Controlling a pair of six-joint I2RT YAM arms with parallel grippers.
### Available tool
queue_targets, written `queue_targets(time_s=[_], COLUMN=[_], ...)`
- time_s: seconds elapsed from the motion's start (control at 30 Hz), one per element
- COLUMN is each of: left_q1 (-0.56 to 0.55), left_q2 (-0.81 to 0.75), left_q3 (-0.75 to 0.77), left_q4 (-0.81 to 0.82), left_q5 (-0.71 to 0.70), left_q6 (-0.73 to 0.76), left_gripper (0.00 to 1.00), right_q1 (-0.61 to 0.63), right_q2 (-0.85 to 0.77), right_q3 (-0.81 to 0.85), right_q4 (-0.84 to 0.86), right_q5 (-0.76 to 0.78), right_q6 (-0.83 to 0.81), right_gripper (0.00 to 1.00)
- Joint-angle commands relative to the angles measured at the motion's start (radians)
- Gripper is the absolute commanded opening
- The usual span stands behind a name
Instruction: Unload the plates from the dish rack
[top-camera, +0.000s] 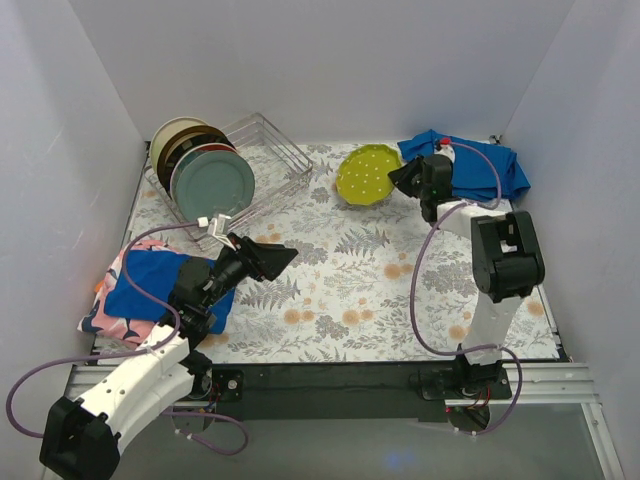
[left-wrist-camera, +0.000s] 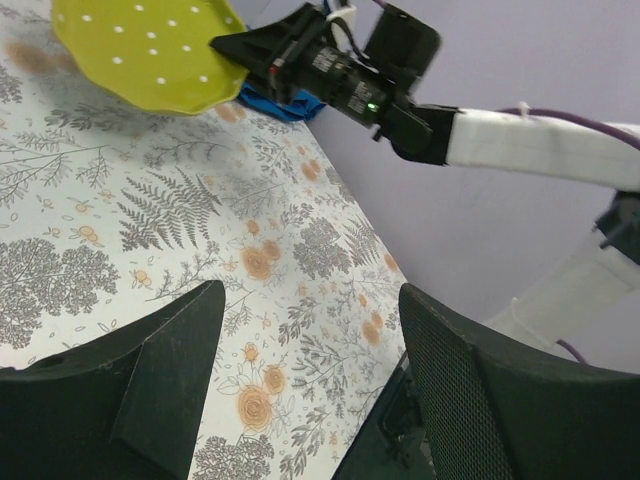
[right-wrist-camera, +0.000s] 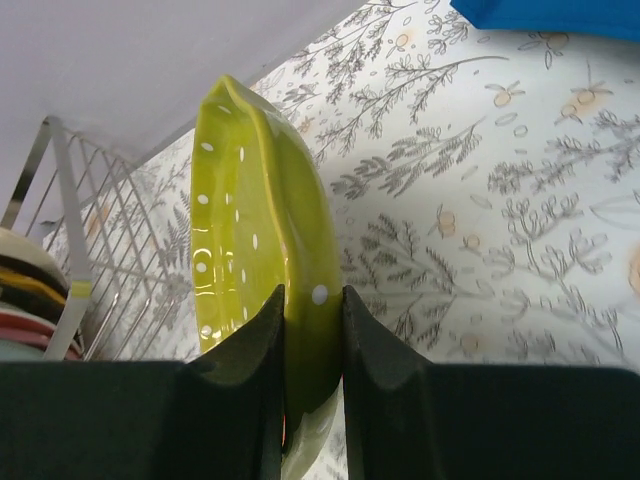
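- Now the right gripper (right-wrist-camera: 312, 300) is pinching the lime-green plate (right-wrist-camera: 250, 220) by its rim, near the dish rack (top-camera: 280, 150).
- Left gripper (left-wrist-camera: 312, 295) is hovering spread over the table (left-wrist-camera: 100, 230).

I see the dish rack (top-camera: 278, 150), a silver wire basket with open grid sides, at the far left of the table (top-camera: 380, 290). Several round plates stand on edge in its left end, packed close together. A grey-teal plate (top-camera: 213, 185) faces front, dark-rimmed ones stand behind it, and a cream plate (top-camera: 170, 133) is rearmost. A lime-green plate (top-camera: 367, 173) with white dots and a wavy rim is out of the rack, near its right end. It is tilted, its rim pinched between the fingers of my right gripper (top-camera: 400, 178).
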Motion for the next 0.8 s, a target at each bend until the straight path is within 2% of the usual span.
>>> queue_targets(time_s=[0.0,0.17,0.33,0.43,0.47,0.53,0.63,0.77], left_q1=[-0.028,-0.044,-0.045,-0.045,-0.045,-0.045,-0.047,-0.048], left_q2=[-0.024,-0.029,-0.03,-0.038,-0.038,-0.035,-0.023,-0.001], left_q3=[-0.003,-0.002,-0.003,-0.008,-0.011,-0.014,-0.006,-0.003], left_q4=[-0.031,-0.031,-0.024,-0.027,-0.024,-0.019,-0.021,-0.014], left_q5=[-0.043,-0.053,-0.053,-0.06,-0.06,-0.063,-0.057,-0.039], left_q6=[0.061,0.07,0.07,0.075,0.075,0.075,0.076,0.081], left_gripper=[0.69,0.69,0.68,0.68,0.68,0.68,0.68,0.68], right_q1=[-0.008,-0.022,-0.025,-0.028,-0.028,-0.028,-0.028,-0.032], right_q2=[0.136,0.29,0.408,0.434,0.437,0.44,0.436,0.41], right_q3=[0.197,0.366,0.428,0.432,0.435,0.445,0.443,0.412], right_q4=[0.222,0.237,0.236,0.229,0.223,0.176,0.133,0.088], right_q5=[-0.057,-0.082,-0.087,-0.074,-0.073,-0.068,-0.062,-0.016], right_q6=[0.033,0.068,0.157,0.165,0.163,0.162,0.153,0.131], right_gripper=[0.01,0.01,0.01,0.1,0.19,0.32,0.39,0.42])
